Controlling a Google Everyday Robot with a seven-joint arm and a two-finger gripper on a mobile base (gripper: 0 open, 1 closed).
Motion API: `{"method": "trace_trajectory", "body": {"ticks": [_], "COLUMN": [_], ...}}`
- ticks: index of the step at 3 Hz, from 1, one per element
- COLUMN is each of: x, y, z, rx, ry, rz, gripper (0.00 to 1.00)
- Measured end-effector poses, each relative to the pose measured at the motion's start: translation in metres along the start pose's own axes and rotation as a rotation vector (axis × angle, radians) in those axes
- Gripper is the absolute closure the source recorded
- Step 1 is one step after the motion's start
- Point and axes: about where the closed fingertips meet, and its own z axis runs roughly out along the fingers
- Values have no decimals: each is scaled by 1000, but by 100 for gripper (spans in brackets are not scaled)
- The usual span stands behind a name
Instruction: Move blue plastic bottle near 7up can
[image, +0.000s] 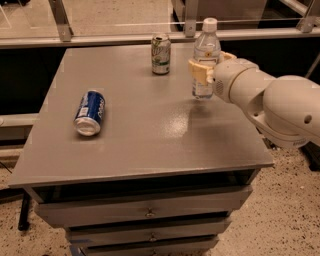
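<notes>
Gripper (204, 71): at the back-right part of the table (150, 145), coming in from the right side. Its cream fingers (196, 71) sit around the mid-body of the blue plastic bottle (206, 50), one on the front side, the other one seen behind the bottle. The pincer is closed onto the bottle and holds it.
Blue plastic bottle: upright, w/ white cap (210, 23) on top. Its base is at the table top or just over it; I cannot tell if it touches.
7up can (161, 54): upright, near the back edge of the table, to the left of the bottle in the view. It is near the bottle but apart, w/ a strip of bare table btw. them.
Blue can (90, 112): lying on its side at the left part of the table, silver end toward the front edge. Well apart from the bottle & the 7up can.
Arm (270, 102): white, thick, rounded. It reaches over the right edge of the table to the bottle.
Table: grey flat top, w/ drawers (150, 214) under the front edge.
Behind table: a metal rail (100, 39) along the back edge, w/ glass panels above it.
</notes>
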Motion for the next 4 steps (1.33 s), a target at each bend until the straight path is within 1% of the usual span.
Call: {"method": "trace_trajectory", "body": {"ticks": [2, 3, 4], "x": [-1, -6, -12], "y": [-4, -12, -28], "z": [29, 49, 73], "rx": [-11, -9, 1], "ry": [-23, -48, -67], "rz": [13, 9, 20], "gripper": [100, 100, 100]}}
